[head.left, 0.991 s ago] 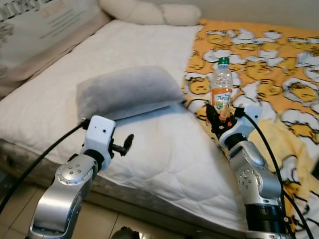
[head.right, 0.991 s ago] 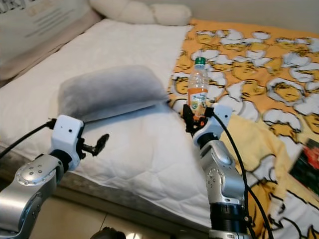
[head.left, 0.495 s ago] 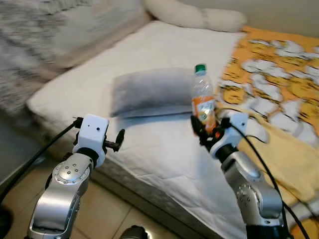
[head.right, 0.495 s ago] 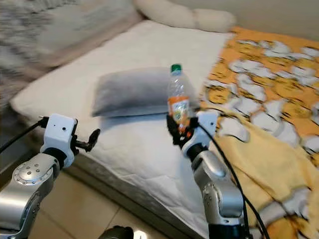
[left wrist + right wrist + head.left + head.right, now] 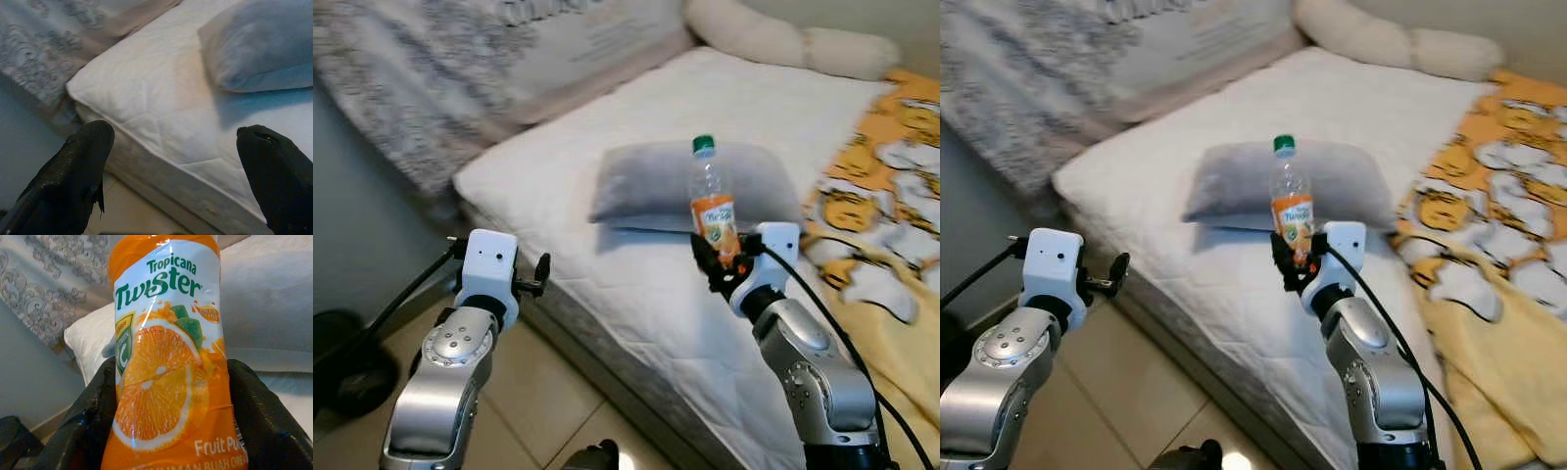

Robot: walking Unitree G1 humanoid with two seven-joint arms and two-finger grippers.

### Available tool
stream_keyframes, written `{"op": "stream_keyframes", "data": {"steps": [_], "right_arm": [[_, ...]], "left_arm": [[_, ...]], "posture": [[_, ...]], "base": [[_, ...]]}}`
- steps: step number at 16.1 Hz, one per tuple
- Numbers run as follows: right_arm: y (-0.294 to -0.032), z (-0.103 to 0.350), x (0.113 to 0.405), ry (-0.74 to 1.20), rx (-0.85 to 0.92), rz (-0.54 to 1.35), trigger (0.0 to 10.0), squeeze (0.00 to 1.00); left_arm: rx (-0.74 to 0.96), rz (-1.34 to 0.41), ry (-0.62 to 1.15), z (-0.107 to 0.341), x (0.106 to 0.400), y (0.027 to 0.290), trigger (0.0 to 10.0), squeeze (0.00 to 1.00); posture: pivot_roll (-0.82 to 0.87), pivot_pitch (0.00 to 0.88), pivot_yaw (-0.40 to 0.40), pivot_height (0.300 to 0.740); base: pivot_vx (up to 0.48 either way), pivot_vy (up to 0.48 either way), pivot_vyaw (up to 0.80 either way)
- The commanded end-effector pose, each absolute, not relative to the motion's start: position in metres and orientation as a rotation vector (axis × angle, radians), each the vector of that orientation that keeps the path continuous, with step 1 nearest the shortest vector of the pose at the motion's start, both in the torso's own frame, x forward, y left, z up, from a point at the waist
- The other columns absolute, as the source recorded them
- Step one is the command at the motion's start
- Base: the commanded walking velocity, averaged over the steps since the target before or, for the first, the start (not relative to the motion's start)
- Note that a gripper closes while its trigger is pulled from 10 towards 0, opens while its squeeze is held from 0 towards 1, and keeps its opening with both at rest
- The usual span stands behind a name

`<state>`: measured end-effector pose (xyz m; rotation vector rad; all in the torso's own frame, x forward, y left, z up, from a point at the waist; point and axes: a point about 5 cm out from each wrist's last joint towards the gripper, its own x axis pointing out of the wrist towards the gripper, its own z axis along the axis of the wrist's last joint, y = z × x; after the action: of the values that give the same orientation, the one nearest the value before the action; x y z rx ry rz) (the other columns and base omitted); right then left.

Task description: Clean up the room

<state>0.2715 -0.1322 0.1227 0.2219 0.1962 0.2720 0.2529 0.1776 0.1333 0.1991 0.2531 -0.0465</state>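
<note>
Right gripper (image 5: 720, 266) clamps upright juice bottle (image 5: 712, 201), base hidden by fingers | bottle above bed (image 5: 636, 284), grey pillow (image 5: 646, 181) at 12 o'clock behind | left gripper (image 5: 181, 171) open, empty

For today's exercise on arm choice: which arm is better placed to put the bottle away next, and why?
Right. The right tool is shut on the bottle, holding it upright above the bed. The left tool is open, holding nothing, beyond the bed's edge.
</note>
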Motion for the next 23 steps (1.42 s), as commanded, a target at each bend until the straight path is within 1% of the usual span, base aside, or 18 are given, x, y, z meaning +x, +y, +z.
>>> {"op": "stream_keyframes", "data": {"steps": [1, 4, 7, 10, 16, 21, 23], "right_arm": [[-0.133, 0.12, 0.27, 0.224, 0.228, 0.265, 10.0, 0.0], [-0.132, 0.116, 0.268, 0.263, 0.191, 0.291, 10.0, 0.0], [-0.132, 0.111, 0.266, 0.285, 0.186, 0.294, 10.0, 0.0], [-0.132, 0.109, 0.266, 0.298, 0.175, 0.307, 10.0, 0.0], [-0.13, 0.109, 0.265, 0.302, 0.145, 0.334, 10.0, 0.0], [-0.128, 0.107, 0.262, 0.315, 0.094, 0.373, 10.0, 0.0], [-0.127, 0.106, 0.261, 0.317, 0.063, 0.384, 10.0, 0.0]], "left_arm": [[0.248, -0.018, 0.251, 0.135, 0.253, 0.182, 10.0, 0.0], [0.269, -0.025, 0.237, 0.136, 0.254, 0.183, 10.0, 0.0], [0.208, -0.029, 0.233, 0.137, 0.255, 0.18, 10.0, 0.0], [0.266, -0.026, 0.208, 0.14, 0.257, 0.181, 10.0, 0.0], [0.259, -0.039, 0.197, 0.14, 0.257, 0.181, 10.0, 0.0], [0.238, -0.034, 0.198, 0.139, 0.256, 0.18, 10.0, 0.0], [0.233, -0.035, 0.199, 0.138, 0.256, 0.18, 10.0, 0.0]], "posture": [[-0.1, 0.0, 0.051, 0.74], [-0.1, 0.0, 0.048, 0.74], [-0.09, 0.0, 0.045, 0.74], [-0.08, 0.0, 0.038, 0.74], [-0.09, 0.0, 0.043, 0.74], [-0.09, 0.0, 0.04, 0.74], [-0.09, 0.0, 0.043, 0.74]], "base": [[0.0, 0.0, 0.8], [0.0, 0.0, 0.8], [0.0, 0.0, 0.8], [0.0, 0.0, 0.8], [0.0, 0.0, 0.8], [0.331, 0.0, 0.75], [0.382, 0.0, 0.0]]}}
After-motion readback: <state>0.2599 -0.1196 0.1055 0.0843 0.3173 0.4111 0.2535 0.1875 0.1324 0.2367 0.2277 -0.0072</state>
